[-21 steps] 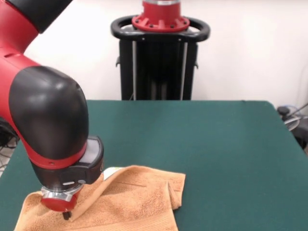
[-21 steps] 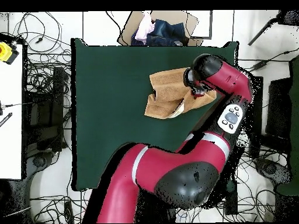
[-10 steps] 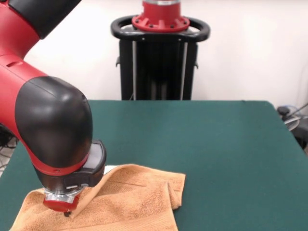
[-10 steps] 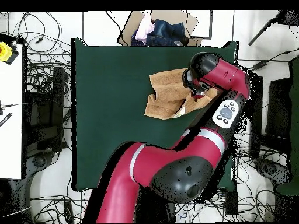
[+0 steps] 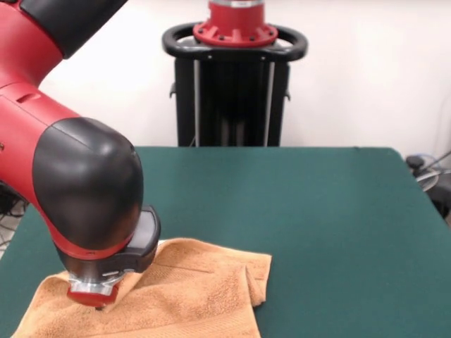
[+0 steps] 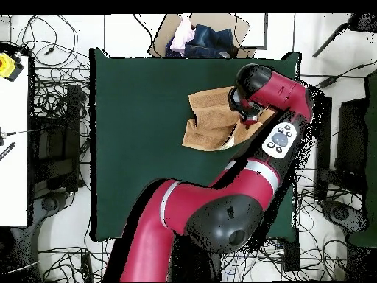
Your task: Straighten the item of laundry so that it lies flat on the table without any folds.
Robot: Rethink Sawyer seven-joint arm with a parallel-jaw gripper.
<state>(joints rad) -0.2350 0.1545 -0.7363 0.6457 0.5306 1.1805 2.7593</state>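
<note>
Front view: we saw the red-and-black gripper (image 5: 97,304) pressed onto the rumpled orange-tan terry towel (image 5: 190,296) on the dark green felt table (image 5: 324,225), jaw state indiscernible.

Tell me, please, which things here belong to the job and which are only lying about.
For the job: towel, table, gripper.
Lying about: cardboard box with clothes beyond the table, cables on the floor, yellow object.

White wall (image 5: 366,70); cables (image 6: 51,66) seemingly littering floor.
</note>
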